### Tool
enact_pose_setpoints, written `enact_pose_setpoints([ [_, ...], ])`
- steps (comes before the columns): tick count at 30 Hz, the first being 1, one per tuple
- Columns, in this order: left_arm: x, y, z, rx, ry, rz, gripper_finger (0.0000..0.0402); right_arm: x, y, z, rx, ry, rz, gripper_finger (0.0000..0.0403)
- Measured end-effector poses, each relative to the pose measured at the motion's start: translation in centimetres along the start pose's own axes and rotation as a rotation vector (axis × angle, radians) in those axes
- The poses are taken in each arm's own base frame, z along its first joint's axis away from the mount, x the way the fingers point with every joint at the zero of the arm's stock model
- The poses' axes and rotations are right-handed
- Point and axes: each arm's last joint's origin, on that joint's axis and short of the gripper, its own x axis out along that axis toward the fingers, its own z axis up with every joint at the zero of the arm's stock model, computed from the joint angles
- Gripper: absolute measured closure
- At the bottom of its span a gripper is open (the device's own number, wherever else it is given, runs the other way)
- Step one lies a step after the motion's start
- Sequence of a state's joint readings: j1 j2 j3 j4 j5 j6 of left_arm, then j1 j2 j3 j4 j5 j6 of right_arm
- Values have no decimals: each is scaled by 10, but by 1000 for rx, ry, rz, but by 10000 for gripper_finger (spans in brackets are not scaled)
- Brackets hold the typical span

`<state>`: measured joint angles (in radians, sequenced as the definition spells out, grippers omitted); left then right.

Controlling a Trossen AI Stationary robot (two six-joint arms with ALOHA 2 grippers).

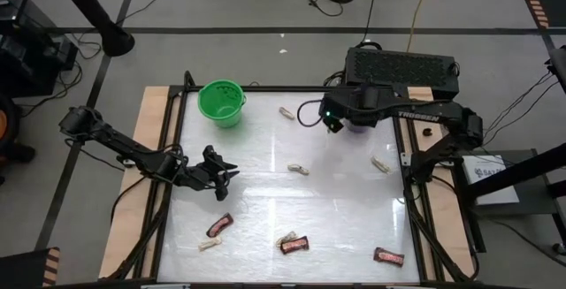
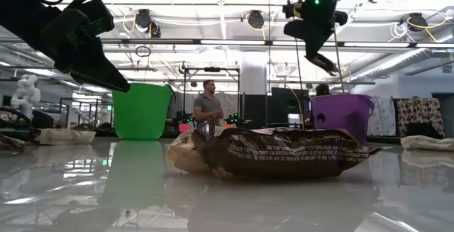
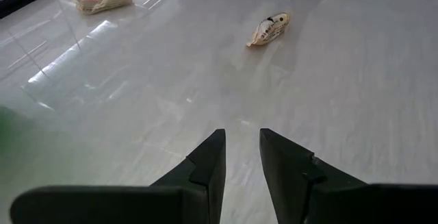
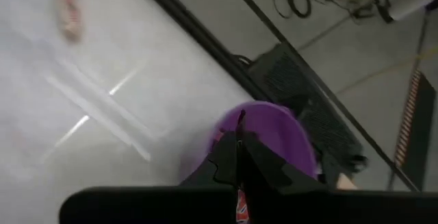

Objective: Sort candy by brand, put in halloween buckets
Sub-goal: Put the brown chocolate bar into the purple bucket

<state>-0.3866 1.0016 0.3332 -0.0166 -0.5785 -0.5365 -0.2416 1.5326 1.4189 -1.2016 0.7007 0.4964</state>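
Note:
The green bucket [image 1: 221, 102] stands at the far left of the table and the purple bucket [image 1: 364, 123] at the far right, half hidden under my right arm. My right gripper [image 1: 334, 123] hangs shut above the purple bucket [image 4: 274, 138], with a red sliver of candy between its fingers. My left gripper [image 1: 223, 171] hovers open over bare table left of centre, touching nothing; a pale candy [image 3: 268, 29] lies ahead of it. Dark red bars [image 1: 219, 225] [image 1: 294, 246] [image 1: 387, 256] and pale pieces [image 1: 299, 169] [image 1: 379, 163] [image 1: 286, 112] lie flat on the table. My right gripper is shut on a small candy, of which only a red and white sliver [image 4: 240, 209] shows between the fingers, well back from their tips. The fingers point down over the purple bucket, and the piece is lifted clear of the table. Its shape is hidden by the fingers.
A dark bar [image 2: 284, 150] with a pale piece [image 2: 186, 152] behind it lies close to the near edge. One more pale piece lies near the front. A black frame borders the table. A person [image 2: 208, 104] stands in the room beyond.

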Motion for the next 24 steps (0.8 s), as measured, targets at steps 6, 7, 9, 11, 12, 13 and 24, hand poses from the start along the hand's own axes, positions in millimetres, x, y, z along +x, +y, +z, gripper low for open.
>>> enact_pose_setpoints([
  [6,0,0,0,0,1,-2,304,24,-18,-1,9,75,-73,399],
  [7,0,0,0,0,3,-6,304,29,-20,-2,12,87,-88,399],
  [9,0,0,0,0,5,-8,304,38,-25,-4,21,115,-111,399],
  [11,0,0,0,0,5,-9,304,46,-29,-7,29,140,-129,398],
  [12,0,0,0,0,6,-9,304,50,-31,-8,34,153,-138,396],
  [13,0,0,0,1,6,-10,304,53,-32,-10,41,165,-145,392],
  [24,0,0,-2,4,35,-23,304,59,-38,-10,66,194,-140,281],
])
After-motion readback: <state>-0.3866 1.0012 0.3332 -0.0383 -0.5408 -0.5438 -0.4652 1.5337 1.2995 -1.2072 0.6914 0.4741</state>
